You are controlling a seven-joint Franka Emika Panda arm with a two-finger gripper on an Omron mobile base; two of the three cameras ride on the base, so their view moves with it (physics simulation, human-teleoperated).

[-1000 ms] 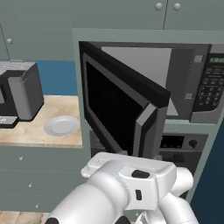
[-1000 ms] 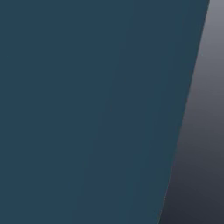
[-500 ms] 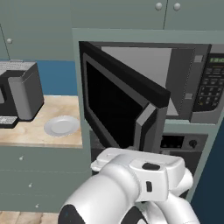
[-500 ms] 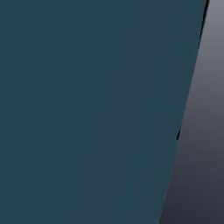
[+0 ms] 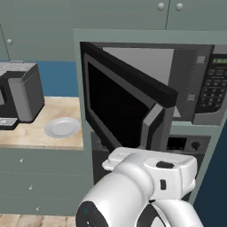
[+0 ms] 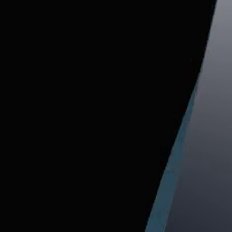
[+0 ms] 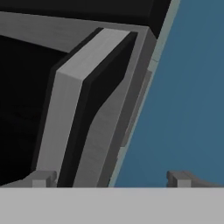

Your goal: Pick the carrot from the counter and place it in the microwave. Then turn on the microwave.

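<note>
The microwave [image 5: 195, 84] is set into the cabinet wall, its keypad [image 5: 215, 88] at the right. Its grey-framed door [image 5: 119, 106] stands swung out to the left, with the cavity behind it open. In the hand view my gripper [image 7: 111, 178] is open, its fingertips [image 7: 43, 178] wide apart. The door's grey handle bar [image 7: 70, 118] rises between them, close in front. The beige counter [image 5: 40, 137] lies to the left of the microwave. The carrot is out of view; the white plate [image 5: 62, 127] on the counter holds nothing.
A black and grey appliance [image 5: 20, 93] stands at the counter's left end. Below the microwave sits a black oven panel with a knob [image 5: 193, 144]. My white arm [image 5: 142, 190] fills the foreground under the door. A blue wall [image 7: 188, 96] lies right of the door edge.
My arm's white links have shifted right and higher in the left base view. A black surface now covers most of the right base view, where it was blue. The microwave door has swung slightly further shut.
</note>
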